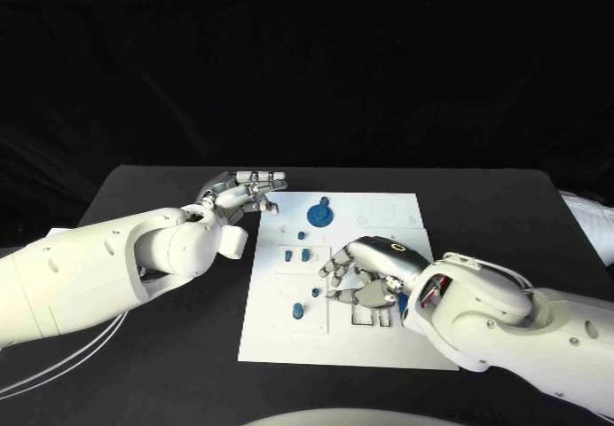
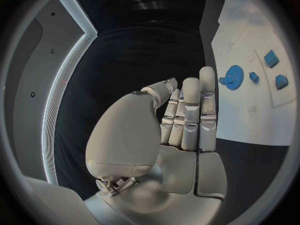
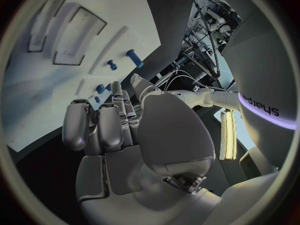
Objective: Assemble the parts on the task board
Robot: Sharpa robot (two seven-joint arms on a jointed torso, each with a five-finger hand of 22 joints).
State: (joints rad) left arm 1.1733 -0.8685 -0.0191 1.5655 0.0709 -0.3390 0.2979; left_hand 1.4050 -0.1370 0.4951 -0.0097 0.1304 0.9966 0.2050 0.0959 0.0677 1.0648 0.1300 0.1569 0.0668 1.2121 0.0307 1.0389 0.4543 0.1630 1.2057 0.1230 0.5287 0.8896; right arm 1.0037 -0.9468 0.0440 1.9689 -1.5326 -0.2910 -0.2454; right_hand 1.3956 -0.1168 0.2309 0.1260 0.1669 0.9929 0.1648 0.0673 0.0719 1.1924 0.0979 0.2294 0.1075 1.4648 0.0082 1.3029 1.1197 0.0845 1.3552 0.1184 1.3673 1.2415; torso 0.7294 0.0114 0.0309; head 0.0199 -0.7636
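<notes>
Two hands: both mine, both over the table (image 1: 153, 191), neither holding a part.
Left hand (image 1: 246, 188): sits at the far left corner of the board (image 1: 371, 346), just off its edge, over the black table. In my left wrist view the left hand (image 2: 181, 120) has its fingers (image 2: 207, 102) straight and pressed side by side, thumb folded across the palm, nothing in it.
Right hand (image 1: 365, 275): hovers over the middle of the board, palm down. My fingers (image 1: 335, 269) curl downward toward the plate, slightly apart; in my right wrist view the right hand (image 3: 125, 130) shows the fingers (image 3: 100, 127) bent inward with nothing between them. Whether the tips touch the board I cannot tell.
Board: white plate in the middle of the table, with rectangular recesses (image 3: 59, 30) near its close end.
Gear (image 1: 320, 214): round blue part lying flat at the far end of the board, near my left hand but apart from it; also seen from the left wrist, gear (image 2: 234, 77).
Small parts: blue pieces along the board's left half, a pair (image 1: 295, 256) just left of my right fingers, one peg (image 1: 297, 311) nearer me, another (image 1: 302, 236) farther off. From the right wrist, two blue pegs (image 3: 134, 58) stand upright on the board.
</notes>
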